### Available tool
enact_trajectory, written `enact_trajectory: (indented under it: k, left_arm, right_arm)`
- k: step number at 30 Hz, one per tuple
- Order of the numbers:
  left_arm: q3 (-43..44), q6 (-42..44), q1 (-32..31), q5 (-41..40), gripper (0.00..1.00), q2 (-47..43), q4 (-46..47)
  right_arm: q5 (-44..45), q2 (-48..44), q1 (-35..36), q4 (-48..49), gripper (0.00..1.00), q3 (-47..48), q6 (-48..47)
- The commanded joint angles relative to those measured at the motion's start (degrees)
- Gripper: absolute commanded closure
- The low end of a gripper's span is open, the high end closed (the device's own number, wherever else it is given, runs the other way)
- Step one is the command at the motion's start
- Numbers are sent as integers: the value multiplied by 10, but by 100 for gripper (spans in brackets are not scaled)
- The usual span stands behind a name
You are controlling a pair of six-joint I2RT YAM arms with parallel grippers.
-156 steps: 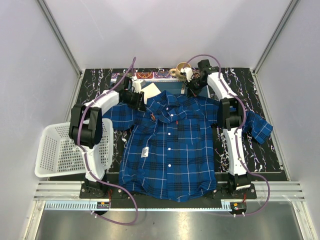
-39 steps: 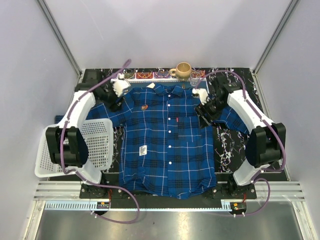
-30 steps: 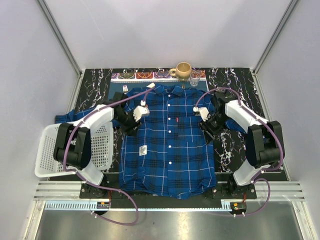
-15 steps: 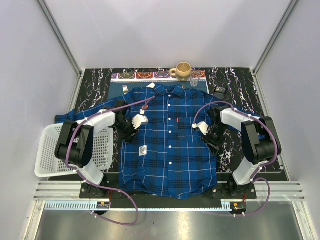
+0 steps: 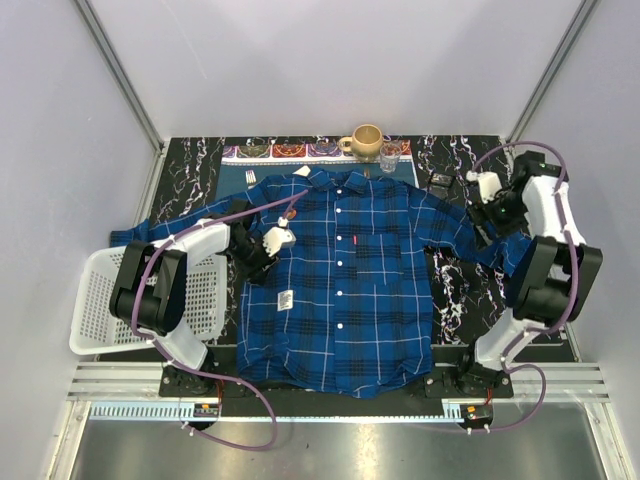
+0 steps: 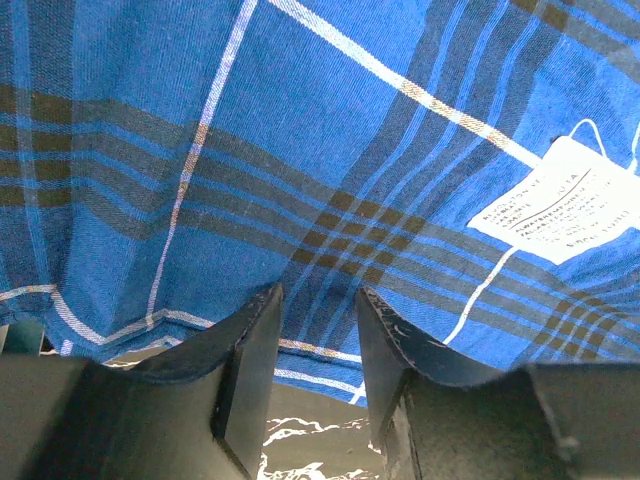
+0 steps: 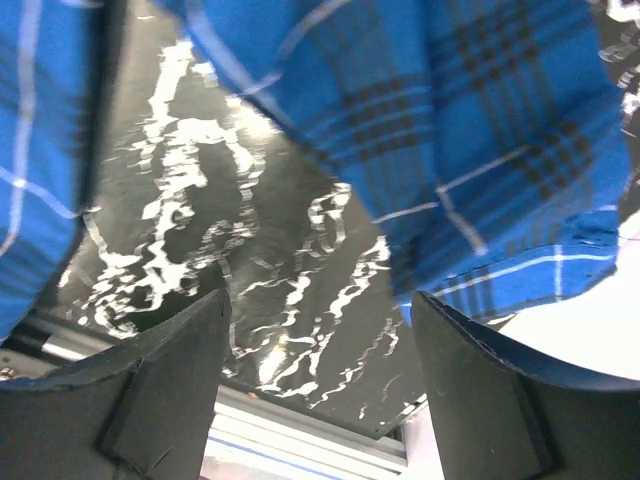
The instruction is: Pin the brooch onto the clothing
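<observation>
Plaid shirt [image 5: 350, 300] lies flat on table [image 5: 455, 290]; brooch [image 5: 290, 213] on its left chest, near collar. Right gripper [image 5: 483, 200] has just swung away to right sleeve, jaws spread, empty. Left gripper [image 5: 272, 240] stays below brooch, jaws slightly parted, pinching nothing. Pinning looks done.

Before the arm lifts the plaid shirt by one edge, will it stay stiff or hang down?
Likely floppy: the shirt lies flat with soft ripples near its hem, so a lifted edge would probably drape. Pushed, it would likely bunch rather than slide whole; the sleeve by the right arm lies rumpled.
</observation>
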Motion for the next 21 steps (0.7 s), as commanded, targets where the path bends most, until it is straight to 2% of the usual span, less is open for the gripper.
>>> enact_trajectory:
  k: [1, 7, 10, 12, 16, 21]
  left_arm:
    - [10, -11, 5, -18, 57, 16, 22]
    - [11, -29, 4, -16, 56, 14, 23]
    - [13, -33, 5, -25, 56, 19, 22]
    - [13, -33, 6, -33, 56, 20, 23]
    - [9, -32, 7, -35, 57, 20, 23]
    - [-2, -33, 7, -26, 57, 20, 25]
  right_arm:
    - [22, 104, -44, 28, 23, 51, -1]
    - [63, 198, -46, 107, 32, 99, 31]
    - [113, 224, -51, 137, 37, 83, 14]
    - [117, 232, -64, 149, 40, 73, 2]
    - [163, 232, -96, 154, 41, 40, -28]
    - [181, 232, -137, 161, 40, 39, -58]
